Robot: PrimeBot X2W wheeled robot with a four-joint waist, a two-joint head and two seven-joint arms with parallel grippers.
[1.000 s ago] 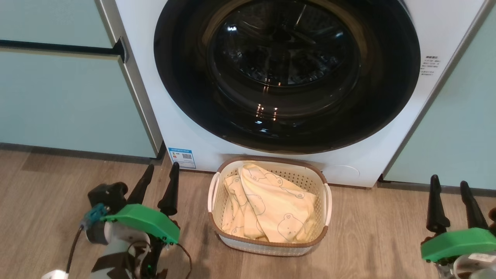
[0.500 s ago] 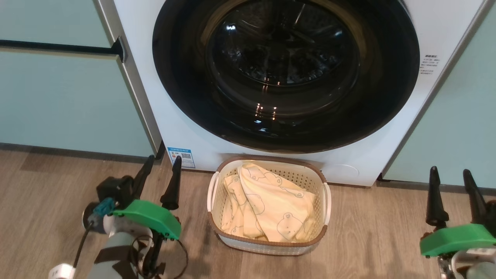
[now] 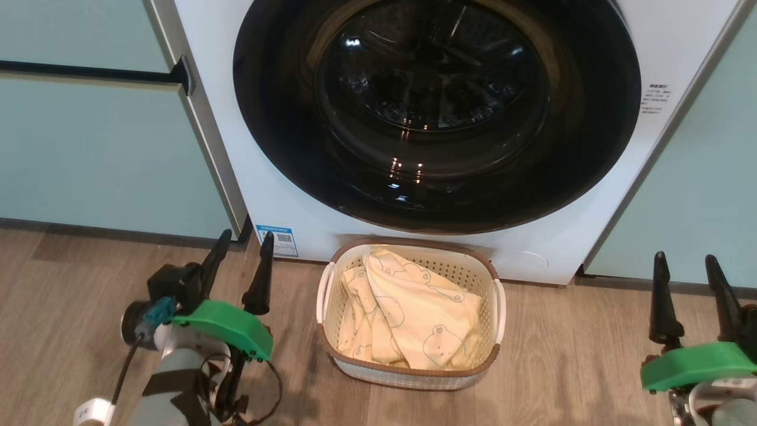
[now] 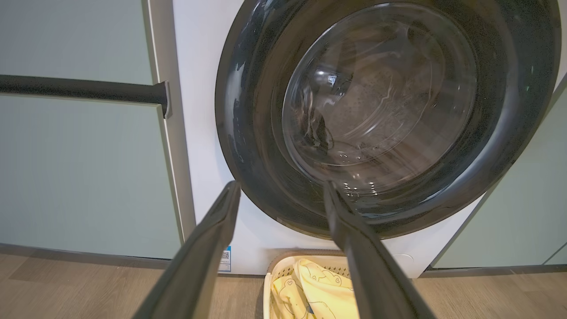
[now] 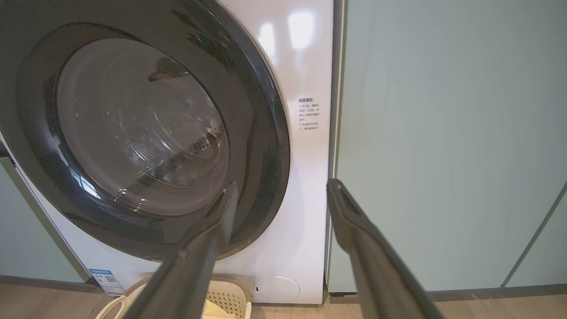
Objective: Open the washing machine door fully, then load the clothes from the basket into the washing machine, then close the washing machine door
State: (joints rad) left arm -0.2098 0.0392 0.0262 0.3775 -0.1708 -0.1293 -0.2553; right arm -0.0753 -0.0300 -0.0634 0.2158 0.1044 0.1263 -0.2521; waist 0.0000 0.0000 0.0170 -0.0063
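Left gripper (image 3: 246, 235) has edged forward, open, just left of the basket (image 3: 414, 242).

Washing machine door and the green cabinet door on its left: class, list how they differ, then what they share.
The washing machine door is round; the cabinet door is rectangular. The washing machine door is glossy black with a clear bulging porthole; the cabinet door is flat, pale green and opaque. Both look shut.
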